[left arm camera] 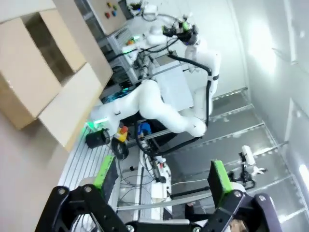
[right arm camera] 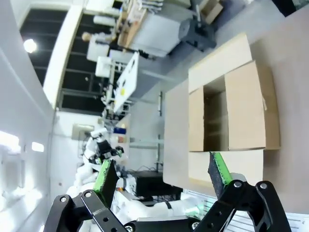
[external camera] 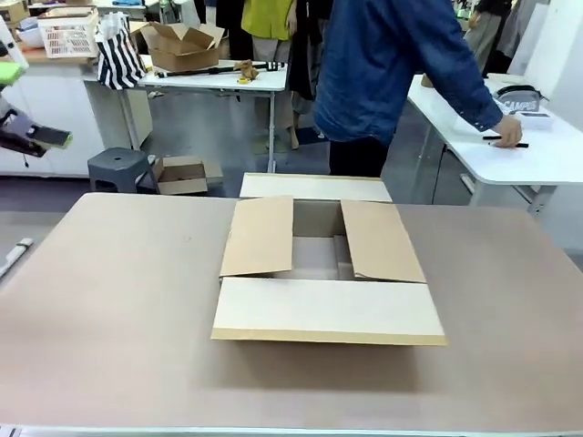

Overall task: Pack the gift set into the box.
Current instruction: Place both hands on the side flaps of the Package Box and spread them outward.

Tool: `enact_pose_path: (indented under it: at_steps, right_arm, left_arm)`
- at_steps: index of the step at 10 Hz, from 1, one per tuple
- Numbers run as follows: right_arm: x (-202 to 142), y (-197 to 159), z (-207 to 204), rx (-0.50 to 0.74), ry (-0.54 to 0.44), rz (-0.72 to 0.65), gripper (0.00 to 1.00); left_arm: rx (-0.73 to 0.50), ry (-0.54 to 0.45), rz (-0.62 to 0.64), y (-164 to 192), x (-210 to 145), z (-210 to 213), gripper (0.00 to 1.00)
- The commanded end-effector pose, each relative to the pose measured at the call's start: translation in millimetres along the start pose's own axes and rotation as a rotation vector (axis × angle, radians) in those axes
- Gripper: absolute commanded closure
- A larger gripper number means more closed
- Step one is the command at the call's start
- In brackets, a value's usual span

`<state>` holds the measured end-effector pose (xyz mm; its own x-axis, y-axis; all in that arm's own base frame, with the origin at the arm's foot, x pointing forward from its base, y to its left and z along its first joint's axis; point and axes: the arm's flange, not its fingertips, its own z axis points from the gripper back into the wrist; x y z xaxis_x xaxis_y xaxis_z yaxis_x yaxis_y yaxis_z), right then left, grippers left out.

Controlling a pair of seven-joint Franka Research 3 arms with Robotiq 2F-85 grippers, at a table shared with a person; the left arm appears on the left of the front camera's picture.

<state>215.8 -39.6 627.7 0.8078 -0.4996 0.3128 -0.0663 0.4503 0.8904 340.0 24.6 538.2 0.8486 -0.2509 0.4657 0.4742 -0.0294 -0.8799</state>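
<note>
Jaws on the left gripper (external camera: pixel 27 105) stand spread with nothing between them. It is raised at the far left, well apart from the box (external camera: pixel 323 264). You have that carton in the middle of the table (external camera: pixel 109 319), its top folded open and its inside bare, so nothing is packed yet. The right gripper (right arm camera: pixel 162 175) is likewise wide and unloaded, pointing nearly level, with the open box at the right of its view. Farther right, the gift set (external camera: pixel 522 107) sits on a white side table (external camera: pixel 547 159), and the person's hand (external camera: pixel 507 135) rests just beside it, perhaps on a pen; it is too small to be sure. I'd judge the step in hand as fetching the set. You should wait for the handover, then take the tray level and lower it into the opening.
</note>
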Motion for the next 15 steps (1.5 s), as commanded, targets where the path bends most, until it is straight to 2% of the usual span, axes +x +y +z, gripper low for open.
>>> enact_pose_path:
  at_steps: [1, 3, 4, 5, 7, 8, 10, 12, 13, 14, 15]
  right_arm:
    - [-9, 14, -10, -0.009, 0.042, 0.078, 0.00]
    - [-9, 14, -10, -0.009, 0.042, 0.078, 0.00]
    - [-9, 14, -10, -0.009, 0.042, 0.078, 0.00]
    - [-9, 14, -10, -0.009, 0.042, 0.078, 0.00]
    - [-9, 14, -10, -0.009, 0.042, 0.078, 0.00]
    - [-9, 14, -10, -0.009, 0.042, 0.078, 0.00]
    - [-9, 14, -10, -0.009, 0.042, 0.078, 0.00]
    - [-9, 14, -10, -0.009, 0.042, 0.078, 0.00]
    - [-9, 14, -10, -0.009, 0.042, 0.078, 0.00]
    - [-9, 14, -10, -0.009, 0.042, 0.078, 0.00]
    - [-9, 14, -10, -0.009, 0.042, 0.078, 0.00]
  left_arm:
    - [0.094, 0.055, -0.076, -21, -7, -1, 0.00]
    - [0.094, 0.055, -0.076, -21, -7, -1, 0.00]
    - [0.081, 0.039, -0.038, -17, -3, -3, 0.00]
    - [0.271, 0.064, -0.001, -25, 9, -25, 0.00]
    - [0.445, 0.195, 0.062, -31, 39, -83, 0.00]
    - [0.506, 0.266, 0.080, -31, 48, -115, 0.00]
    - [0.670, 0.323, 0.123, -16, 47, -167, 0.00]
    - [0.727, 0.458, 0.183, 7, 40, -203, 0.00]
    - [0.871, 0.361, 0.165, 14, 39, -209, 0.00]
    - [0.904, 0.344, 0.148, 18, 36, -219, 0.00]
    - [0.769, 0.412, 0.145, 8, 38, -214, 0.00]
